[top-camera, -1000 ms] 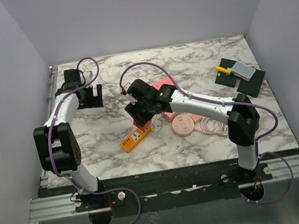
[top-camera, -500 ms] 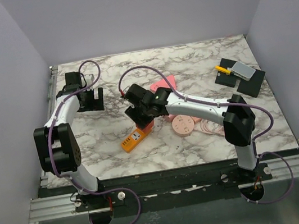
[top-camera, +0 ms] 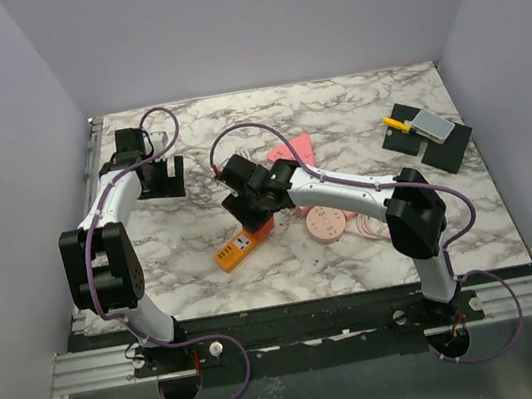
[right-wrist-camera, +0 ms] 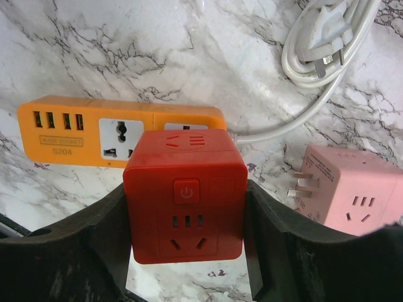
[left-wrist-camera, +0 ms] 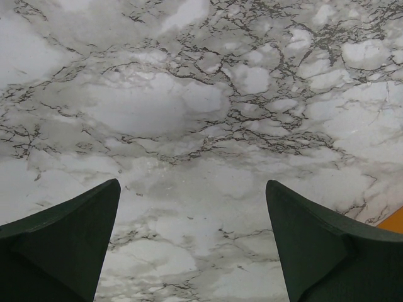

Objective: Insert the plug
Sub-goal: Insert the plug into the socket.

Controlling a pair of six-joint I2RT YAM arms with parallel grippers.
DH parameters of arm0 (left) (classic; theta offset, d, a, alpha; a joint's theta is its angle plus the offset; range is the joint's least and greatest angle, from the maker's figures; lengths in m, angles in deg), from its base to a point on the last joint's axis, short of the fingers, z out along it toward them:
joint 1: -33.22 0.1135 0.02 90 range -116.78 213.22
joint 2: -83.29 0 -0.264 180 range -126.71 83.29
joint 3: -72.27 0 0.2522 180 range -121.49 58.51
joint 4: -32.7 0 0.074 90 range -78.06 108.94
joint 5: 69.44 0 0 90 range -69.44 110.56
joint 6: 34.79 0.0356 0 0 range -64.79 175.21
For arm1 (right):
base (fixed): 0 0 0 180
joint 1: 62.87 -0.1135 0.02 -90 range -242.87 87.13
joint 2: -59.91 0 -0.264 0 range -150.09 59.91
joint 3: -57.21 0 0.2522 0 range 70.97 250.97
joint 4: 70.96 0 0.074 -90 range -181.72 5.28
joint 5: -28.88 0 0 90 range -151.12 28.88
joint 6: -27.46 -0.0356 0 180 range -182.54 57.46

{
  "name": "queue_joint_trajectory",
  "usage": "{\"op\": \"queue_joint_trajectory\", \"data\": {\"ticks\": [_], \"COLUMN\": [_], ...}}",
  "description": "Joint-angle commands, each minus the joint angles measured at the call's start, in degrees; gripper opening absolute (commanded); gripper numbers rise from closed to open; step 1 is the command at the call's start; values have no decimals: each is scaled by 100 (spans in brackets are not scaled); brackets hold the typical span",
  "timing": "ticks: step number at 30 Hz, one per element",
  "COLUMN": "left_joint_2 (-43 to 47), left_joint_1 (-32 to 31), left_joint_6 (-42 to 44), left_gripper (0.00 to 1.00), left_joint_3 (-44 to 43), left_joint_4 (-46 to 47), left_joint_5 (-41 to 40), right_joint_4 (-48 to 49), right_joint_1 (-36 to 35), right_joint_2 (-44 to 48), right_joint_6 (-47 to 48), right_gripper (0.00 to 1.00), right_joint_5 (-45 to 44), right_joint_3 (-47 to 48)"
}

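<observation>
Our right arm rises from its base to a raised elbow, and from there the forearm stretches toward 10 o'clock, ending over the middle of the marble tabletop with the wrist tipped downward. The right tool is closed partway on a red cube adapter. Its dark fingers press against the cube's left and right faces. The face with the power button and sockets is turned to the wrist camera, so the cube's prongs are out of our sight. In the wrist view the cube overlaps the right end of the orange power strip, which lies on the tabletop and reaches out toward 10 o'clock from the cube. We cannot tell whether the cube touches the strip. A pink cube adapter lies at 3 o'clock of the red one, prongs toward it, and a coiled white cable with its plug lies at 1 o'clock. Our left arm is folded upright, its forearm reaching toward 12 o'clock along the left side. The left tool points toward 3 o'clock and is spread wide over bare marble, with nothing between its fingers.
</observation>
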Motion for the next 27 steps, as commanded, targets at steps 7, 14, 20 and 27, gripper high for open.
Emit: {"op": "queue_joint_trajectory", "data": {"ticks": [7,14,20,27], "left_joint_2": [194,226,248,290], "left_joint_1": [11,18,11,14], "left_joint_6": [33,42,45,55], "left_gripper": [99,99,99,99], "left_joint_3": [60,93,117,104], "left_joint_4": [-3,-3,-3,-3], "left_joint_5": [100,105,110,116], "right_joint_4": [200,247,305,288], "right_joint_1": [-78,-88,-97,-97], "right_joint_2": [-90,-90,-90,-88], "right_joint_6": [-81,-125,-161,-190], "right_gripper": [1,1,1,1], "right_joint_5": [-47,-221,-354,-419], "right_joint_3": [94,88,38,-22]}}
